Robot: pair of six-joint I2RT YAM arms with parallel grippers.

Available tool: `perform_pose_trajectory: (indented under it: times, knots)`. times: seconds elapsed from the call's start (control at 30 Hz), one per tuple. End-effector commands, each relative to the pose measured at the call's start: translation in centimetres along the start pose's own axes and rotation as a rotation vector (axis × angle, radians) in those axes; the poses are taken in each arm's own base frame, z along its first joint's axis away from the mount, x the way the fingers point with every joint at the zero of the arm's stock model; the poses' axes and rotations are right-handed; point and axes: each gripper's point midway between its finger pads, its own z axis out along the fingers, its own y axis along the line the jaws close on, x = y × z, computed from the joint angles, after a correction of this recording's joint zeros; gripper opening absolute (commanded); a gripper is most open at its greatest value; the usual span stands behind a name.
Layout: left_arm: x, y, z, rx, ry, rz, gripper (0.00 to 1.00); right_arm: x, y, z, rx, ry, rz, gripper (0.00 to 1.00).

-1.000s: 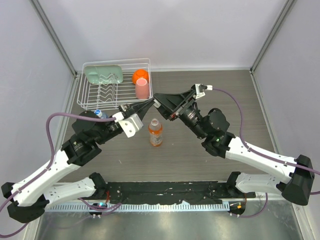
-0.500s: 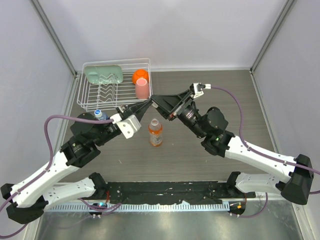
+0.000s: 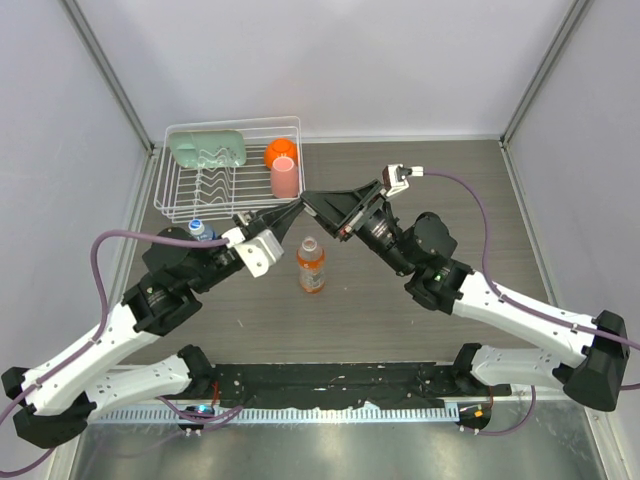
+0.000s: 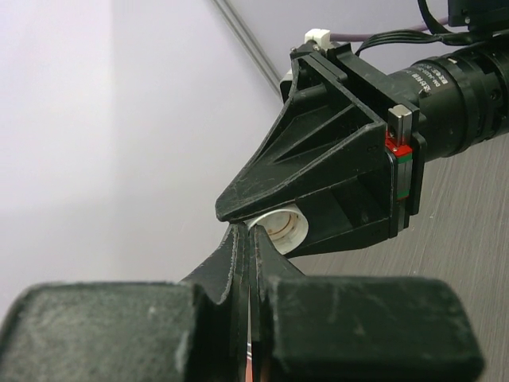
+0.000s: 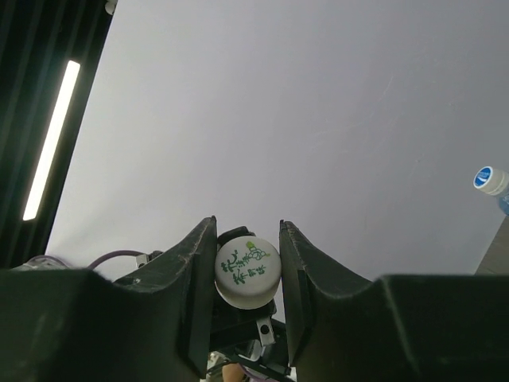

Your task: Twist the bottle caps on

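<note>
**Item: white cap** (image 5: 247, 273). Small round screw cap with green print on its top. It is held in the air above the surface (image 3: 400, 320), behind the orange bottle (image 3: 311, 266) and near the dish rack (image 3: 180, 200).

**Right gripper** (image 5: 246, 231). Jaws narrow, clamped on the white cap at its two sides.

**Left gripper** (image 4: 248, 239). Jaws drawn almost together with only a slit between them. The tips meet the lower rim of the same cap. It cannot be told whether they nip that rim or only touch it.

**Orange bottle.** Stands upright on the surface between the two arms. Its neck looks bare.

**Blue-label bottle** (image 3: 200, 230). Upright beside the left arm. A bluish cap (image 5: 485, 179) sits on its top; whether it is screwed tight cannot be told.

**Rack contents.** A pink cup (image 3: 284, 178) and an orange cup (image 3: 280, 152), neither part of the task.

**Step in hand, as judged.** The cap is being passed or re-seated between the two grippers, ahead of capping the orange bottle.

**Next move, as judged.** One gripper must let go cleanly. The cap must then be carried down open side first, centred on the neck, and turned while the other gripper steadies the bottle
</note>
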Motion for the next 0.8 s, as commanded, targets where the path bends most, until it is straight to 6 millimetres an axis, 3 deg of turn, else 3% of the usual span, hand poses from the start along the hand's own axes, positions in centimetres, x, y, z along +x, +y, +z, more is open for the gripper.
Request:
perform_pose_trajectory:
  times: [0.0, 0.13, 0.2, 0.23, 0.37, 0.4, 0.43, 0.53, 0.63, 0.73, 0.77]
  knots:
    - [-0.8, 2.0, -0.3, -0.090, -0.010, -0.008, 0.06, -2.0, 4.4, -0.8, -0.075, -0.056, -0.081, 0.23]
    - [-1.4, 3.0, -0.5, -0.120, -0.001, -0.025, 0.31, -2.5, 3.4, -1.4, -0.007, -0.070, -0.143, 0.20]
    - [-2.0, 3.3, -0.9, -0.116, 0.003, -0.042, 0.35, -3.0, 2.8, -2.0, 0.035, -0.085, -0.186, 0.20]
    - [-2.1, 3.3, -1.3, -0.111, 0.010, -0.050, 0.43, -3.2, 2.7, -2.1, 0.048, -0.092, -0.198, 0.20]
    - [-2.6, 2.9, -2.7, -0.072, 0.040, -0.102, 0.60, -4.5, 2.4, -3.0, 0.125, -0.132, -0.287, 0.20]
    - [-1.7, 2.2, -3.0, -0.049, 0.079, -0.135, 0.65, -4.6, 1.4, -3.4, 0.176, -0.125, -0.317, 0.20]
    - [-1.2, 1.6, -3.3, -0.033, 0.103, -0.163, 0.76, -5.7, 1.9, -3.9, 0.196, -0.163, -0.363, 0.20]
    - [3.5, -2.8, -4.4, 0.063, 0.265, -0.310, 1.00, -7.4, 1.6, -5.6, 0.265, -0.209, -0.454, 0.20]
    - [8.6, -8.2, -5.6, 0.201, 0.424, -0.427, 1.00, -8.5, 1.0, -7.0, 0.325, -0.232, -0.532, 0.20]
    - [11.8, -9.2, -4.8, 0.160, 0.464, -0.516, 1.00, -9.5, 1.7, -8.2, 0.340, -0.261, -0.573, 0.20]
    - [12.6, -8.2, -4.3, 0.114, 0.461, -0.538, 1.00, -10.0, 2.2, -8.7, 0.337, -0.276, -0.594, 0.20]
